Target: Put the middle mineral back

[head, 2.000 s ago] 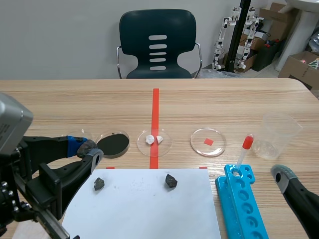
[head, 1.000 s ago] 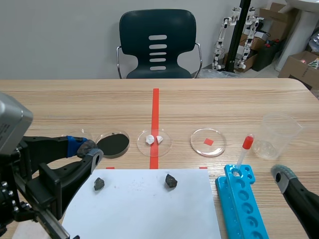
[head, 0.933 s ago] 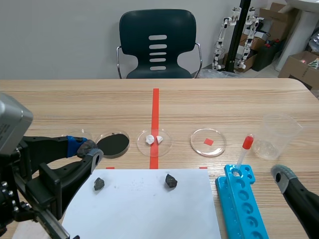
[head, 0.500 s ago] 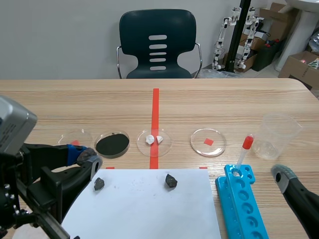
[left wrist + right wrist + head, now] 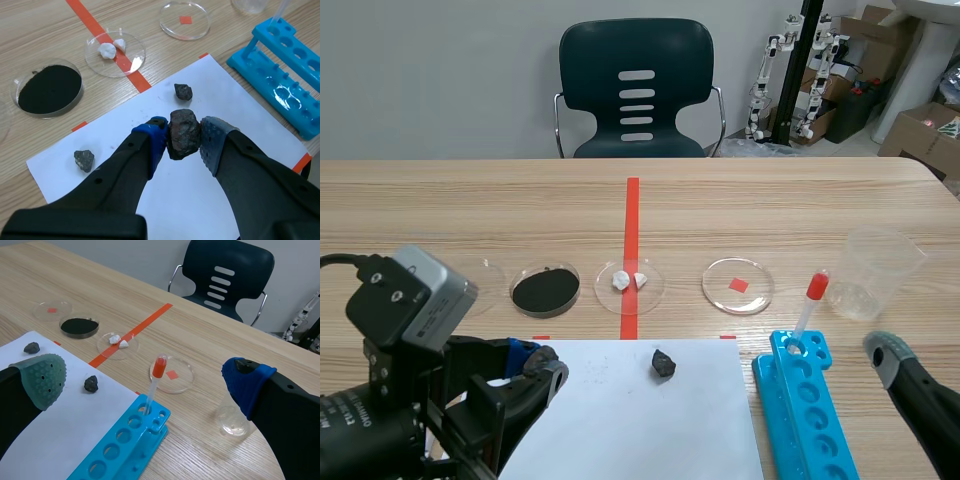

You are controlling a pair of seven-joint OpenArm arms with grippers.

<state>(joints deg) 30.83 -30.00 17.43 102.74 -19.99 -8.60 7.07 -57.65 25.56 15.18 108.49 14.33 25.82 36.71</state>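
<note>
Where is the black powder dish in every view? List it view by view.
Scene view: powder dish left of the white-chip dish, beyond the paper.
Left wrist view: powder dish beyond the paper, beside the white-chip dish.
Right wrist view: powder dish between the white-chip dish and a red-square dish.
Shared landmark: the white-chip dish.

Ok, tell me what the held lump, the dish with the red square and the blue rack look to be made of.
The lump: looks like rock or ore, dark reddish-brown, rough and dull, with pitted faces.
The dish with the red square: clear and glossy, glass or plastic; cannot tell which.
The rack: moulded plastic by its look, bright blue, smooth with a slight sheen.
</note>
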